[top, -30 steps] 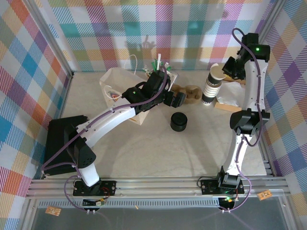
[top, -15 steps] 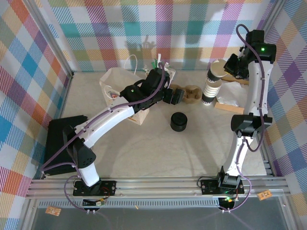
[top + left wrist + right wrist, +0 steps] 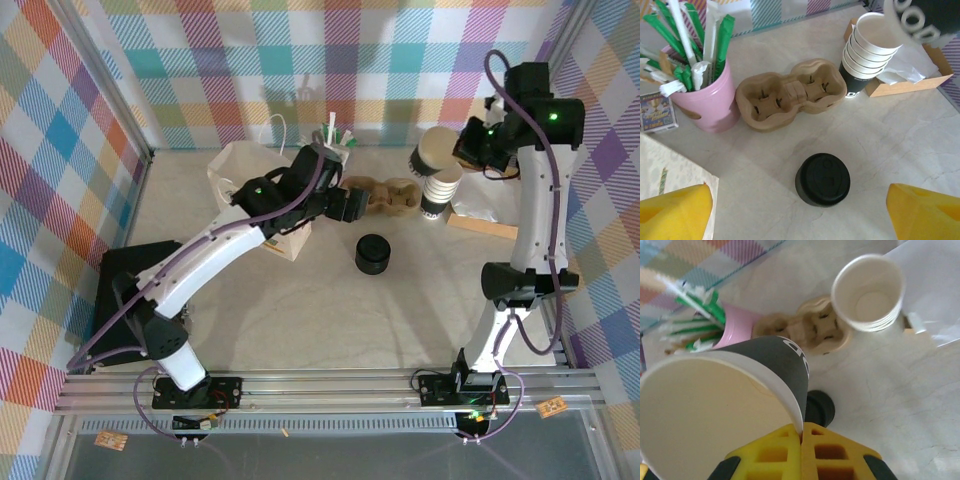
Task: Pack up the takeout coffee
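The takeout coffee cup, white with a black band and no lid on it, is off the surface. It hangs tilted in the air to the right of the cardboard cup carrier, above the stack of lidless white cups that stands touching or just beside the carrier's right end. In the right wrist view the cup lies on its side with its empty mouth toward the camera. The right hand has its yellow fingers pressed together on the cup's rim, one finger inside the wall and one outside. The stack sits apart from the held cup.

The left hand hovers at the carrier's left end. In the left wrist view its two yellow fingertips stand wide apart with nothing between them. Seen from that hand, the carrier lies flat with both wells empty.

The squat black lid stack stands on the surface on the near side of the carrier, apart from it. A pink cup of wrapped straws touches or nearly touches the carrier's left end. A shallow cardboard tray with white paper in it lies beyond the cup stack, on the side away from the carrier. A white paper bag stands farther left of the carrier, past the pink cup.
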`<action>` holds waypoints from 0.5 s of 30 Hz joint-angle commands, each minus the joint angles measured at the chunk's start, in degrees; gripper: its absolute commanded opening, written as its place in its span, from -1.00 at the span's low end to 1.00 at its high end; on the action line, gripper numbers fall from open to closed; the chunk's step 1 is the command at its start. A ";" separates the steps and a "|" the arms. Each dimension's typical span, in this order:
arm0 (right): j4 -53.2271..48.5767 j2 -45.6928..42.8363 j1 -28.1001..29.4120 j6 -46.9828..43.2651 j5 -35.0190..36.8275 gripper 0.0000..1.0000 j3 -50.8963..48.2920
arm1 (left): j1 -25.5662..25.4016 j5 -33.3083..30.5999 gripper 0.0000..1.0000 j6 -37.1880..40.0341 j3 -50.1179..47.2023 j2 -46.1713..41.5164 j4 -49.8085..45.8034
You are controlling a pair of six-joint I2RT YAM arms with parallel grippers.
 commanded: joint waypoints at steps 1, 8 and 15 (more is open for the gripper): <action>-9.25 -3.82 4.82 0.21 0.26 -1.00 -3.90 | -0.28 -0.99 0.75 -2.45 -2.15 -5.21 -3.89; -0.69 -11.91 18.08 3.23 1.69 -1.00 -18.99 | -0.13 -2.00 0.72 -5.55 -13.23 -13.89 -3.90; 11.76 -20.99 30.04 6.75 3.49 -1.00 -41.11 | 0.65 -3.05 0.69 -9.07 -19.80 -21.09 -5.12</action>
